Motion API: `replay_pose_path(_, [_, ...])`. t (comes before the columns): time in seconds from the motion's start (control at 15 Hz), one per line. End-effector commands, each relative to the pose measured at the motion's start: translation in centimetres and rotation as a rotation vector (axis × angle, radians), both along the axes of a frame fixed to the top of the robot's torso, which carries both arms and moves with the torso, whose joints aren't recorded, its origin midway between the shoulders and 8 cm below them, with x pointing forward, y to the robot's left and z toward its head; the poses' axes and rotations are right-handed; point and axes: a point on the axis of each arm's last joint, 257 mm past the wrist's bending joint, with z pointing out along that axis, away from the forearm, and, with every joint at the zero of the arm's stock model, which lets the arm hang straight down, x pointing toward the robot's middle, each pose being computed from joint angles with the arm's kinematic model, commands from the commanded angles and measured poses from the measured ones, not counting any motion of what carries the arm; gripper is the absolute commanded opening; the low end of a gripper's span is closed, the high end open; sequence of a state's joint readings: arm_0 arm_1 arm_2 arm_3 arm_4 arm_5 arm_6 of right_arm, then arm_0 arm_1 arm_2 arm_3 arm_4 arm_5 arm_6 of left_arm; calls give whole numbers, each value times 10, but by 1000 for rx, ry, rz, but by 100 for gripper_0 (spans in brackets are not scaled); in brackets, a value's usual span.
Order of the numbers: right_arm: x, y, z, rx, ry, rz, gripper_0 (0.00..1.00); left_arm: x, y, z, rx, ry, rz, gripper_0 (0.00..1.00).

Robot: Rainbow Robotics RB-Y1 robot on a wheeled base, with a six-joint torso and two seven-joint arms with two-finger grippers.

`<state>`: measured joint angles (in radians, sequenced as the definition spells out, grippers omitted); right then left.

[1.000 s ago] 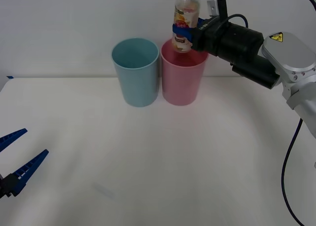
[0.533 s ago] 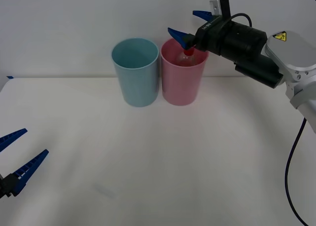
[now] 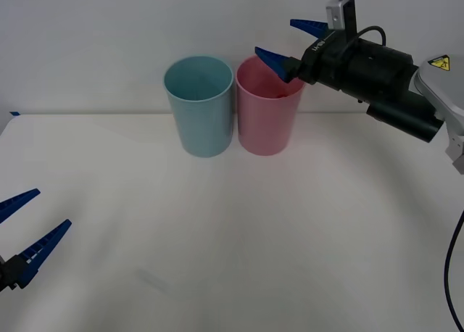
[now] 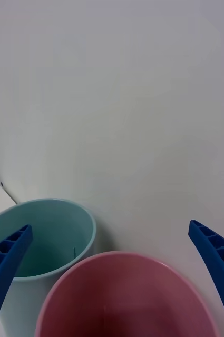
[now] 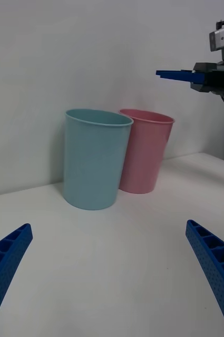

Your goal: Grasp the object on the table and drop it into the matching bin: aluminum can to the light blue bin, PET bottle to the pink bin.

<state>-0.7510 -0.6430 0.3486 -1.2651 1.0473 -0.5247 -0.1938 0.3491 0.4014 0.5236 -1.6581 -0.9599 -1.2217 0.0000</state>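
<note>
Right gripper (image 3: 293, 40) hangs with its blue ribbed fingers (image 3: 272, 59) spread wide and holding nothing, just above the far right rim of the tall round pink plastic bin (image 3: 267, 116). A trace of red shows down inside that bin; whether that is the bottle, I cannot tell. Touching its left side stands the tall pale teal-blue plastic bin (image 3: 199, 106), both at the back of the wide white counter (image 3: 239, 238). Left gripper (image 3: 27, 230) waits well above the counter at the near left edge, fingers apart.
</note>
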Motion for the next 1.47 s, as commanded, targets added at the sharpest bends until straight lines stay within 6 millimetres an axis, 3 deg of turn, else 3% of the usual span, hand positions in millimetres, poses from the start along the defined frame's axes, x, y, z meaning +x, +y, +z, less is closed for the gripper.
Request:
replay_pose_path(0.07, [-24,-9,-4,6,-4,25,100,0,0,0,0,0,0,100])
replay_pose_path(0.47, [-88,-44,-23,48,-11,31,100,0,0,0,0,0,0,100])
replay_pose_path(1.0, [-184,-103,-69,-15,-3,28,100,0,0,0,0,0,0,100])
replay_pose_path(1.47, [-239,-148,-111,-90,-3,11,100,0,0,0,0,0,0,100])
